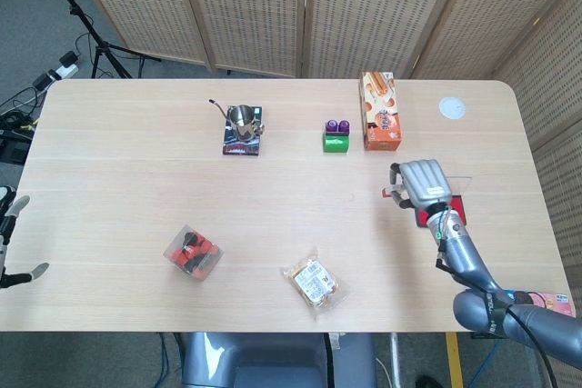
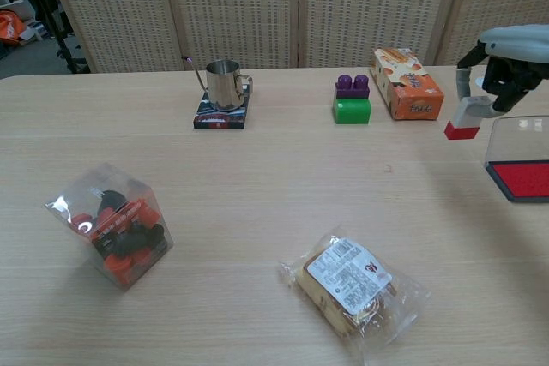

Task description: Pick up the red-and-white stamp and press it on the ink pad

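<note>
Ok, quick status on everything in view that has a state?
stamp: lifted, tilted, held by right hand, short of the pad
ink pad: lid open, red surface exposed
left hand: holding nothing, at table edge
metal cup: upright on coaster
orange box: lying flat
</note>
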Motion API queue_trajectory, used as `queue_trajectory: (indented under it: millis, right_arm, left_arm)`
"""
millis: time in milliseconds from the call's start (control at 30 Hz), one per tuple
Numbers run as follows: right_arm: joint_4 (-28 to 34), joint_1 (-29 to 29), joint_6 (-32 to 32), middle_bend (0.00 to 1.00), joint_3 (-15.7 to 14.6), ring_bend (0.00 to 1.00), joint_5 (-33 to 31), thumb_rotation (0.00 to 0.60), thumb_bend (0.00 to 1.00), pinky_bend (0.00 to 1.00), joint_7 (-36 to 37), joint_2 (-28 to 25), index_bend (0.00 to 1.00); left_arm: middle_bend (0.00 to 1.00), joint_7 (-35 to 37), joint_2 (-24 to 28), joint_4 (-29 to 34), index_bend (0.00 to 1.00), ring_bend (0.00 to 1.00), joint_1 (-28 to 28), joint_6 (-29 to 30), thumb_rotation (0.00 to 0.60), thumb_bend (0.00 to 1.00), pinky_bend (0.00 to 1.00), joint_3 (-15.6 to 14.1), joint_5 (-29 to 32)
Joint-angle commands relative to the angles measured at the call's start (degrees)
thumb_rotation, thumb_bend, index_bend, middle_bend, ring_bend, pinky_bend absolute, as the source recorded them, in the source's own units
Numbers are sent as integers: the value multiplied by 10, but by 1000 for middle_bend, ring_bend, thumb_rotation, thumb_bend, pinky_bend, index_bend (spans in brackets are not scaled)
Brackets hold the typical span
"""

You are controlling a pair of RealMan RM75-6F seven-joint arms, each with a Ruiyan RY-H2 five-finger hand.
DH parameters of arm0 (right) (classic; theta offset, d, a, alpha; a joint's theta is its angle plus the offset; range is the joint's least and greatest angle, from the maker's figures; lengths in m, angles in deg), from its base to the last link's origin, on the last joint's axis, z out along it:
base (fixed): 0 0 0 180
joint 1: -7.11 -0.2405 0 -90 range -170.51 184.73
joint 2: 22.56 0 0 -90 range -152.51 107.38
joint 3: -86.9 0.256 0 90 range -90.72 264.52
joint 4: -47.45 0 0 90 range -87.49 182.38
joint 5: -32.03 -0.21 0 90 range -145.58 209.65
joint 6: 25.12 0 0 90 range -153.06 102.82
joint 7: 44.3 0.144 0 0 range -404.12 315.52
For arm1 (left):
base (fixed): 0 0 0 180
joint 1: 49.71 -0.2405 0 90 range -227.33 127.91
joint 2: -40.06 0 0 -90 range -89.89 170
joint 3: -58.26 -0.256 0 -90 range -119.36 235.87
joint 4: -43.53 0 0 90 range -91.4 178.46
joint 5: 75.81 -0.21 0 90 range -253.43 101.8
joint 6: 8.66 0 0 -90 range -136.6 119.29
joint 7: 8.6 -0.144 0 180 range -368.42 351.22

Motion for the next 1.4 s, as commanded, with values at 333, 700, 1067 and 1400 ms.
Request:
queue_trajectory:
  millis: [333,700,1067,1400]
  right_arm:
    - [-146,51,-36,936,-28,991,69,600,492,1000,143,42,577]
    - [-203,72,-43,938,-36,991,116,600,497,1000,208,60,577]
    - [-241,78,-57,939,-28,991,127,600,516,1000,235,70,580]
    - [-280,82,-70,942,-27,991,141,600,517,1000,261,90,580]
  left_arm:
    - [0,-14,-6,0,0,0,4,-4,600,122,0,1,6]
    - [0,-16,-7,0,0,0,4,-4,600,122,0,1,8]
    - [0,-23,-9,1,0,0,5,-6,600,123,0,1,9]
    - [0,-23,-9,1,0,0,6,-5,600,125,0,1,9]
